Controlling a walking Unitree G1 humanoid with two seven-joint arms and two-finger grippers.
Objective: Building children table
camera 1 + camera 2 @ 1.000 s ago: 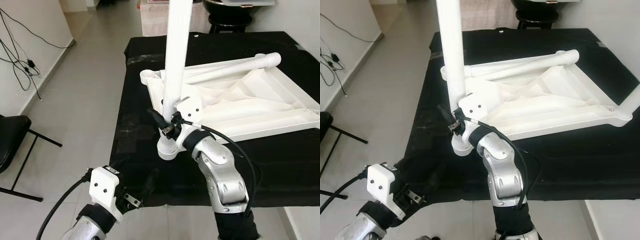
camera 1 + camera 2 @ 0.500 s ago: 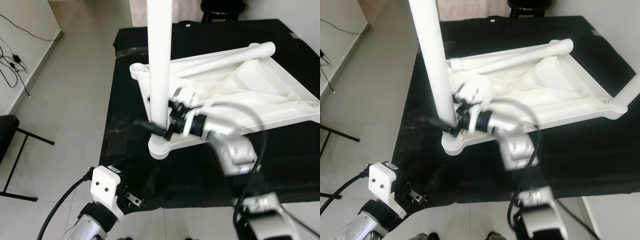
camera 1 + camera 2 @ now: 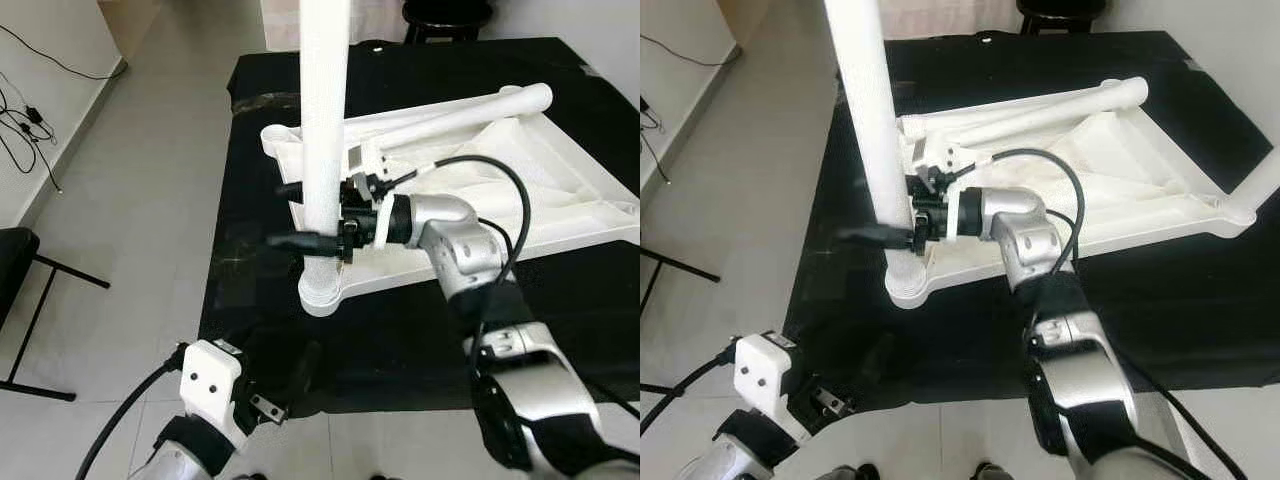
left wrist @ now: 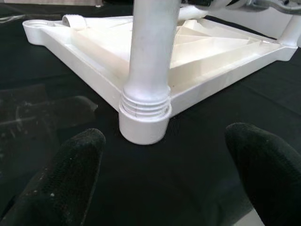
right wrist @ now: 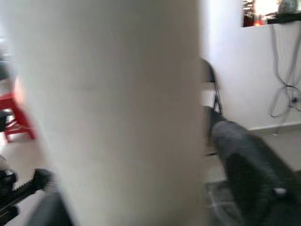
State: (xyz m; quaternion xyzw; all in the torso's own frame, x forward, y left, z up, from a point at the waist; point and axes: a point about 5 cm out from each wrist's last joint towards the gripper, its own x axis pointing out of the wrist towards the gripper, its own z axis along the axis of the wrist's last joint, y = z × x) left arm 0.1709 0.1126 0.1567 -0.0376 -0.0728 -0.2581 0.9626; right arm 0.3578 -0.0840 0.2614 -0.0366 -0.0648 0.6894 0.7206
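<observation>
The upright white plastic table leg, centre frame, is straddled by the right gripper with fingers spread, so twist it squarely into the upturned white plastic tabletop's corner socket, while the left gripper hangs spread.

Count, this moment:
- White tabletop, upside down on the black-covered surface: 1.
- White table legs: 3. One upright in a corner socket; one lying along the far edge; one at the right corner, partly out of frame.
- Empty corner sockets: 2.
- Black folding chairs: 1.
</observation>
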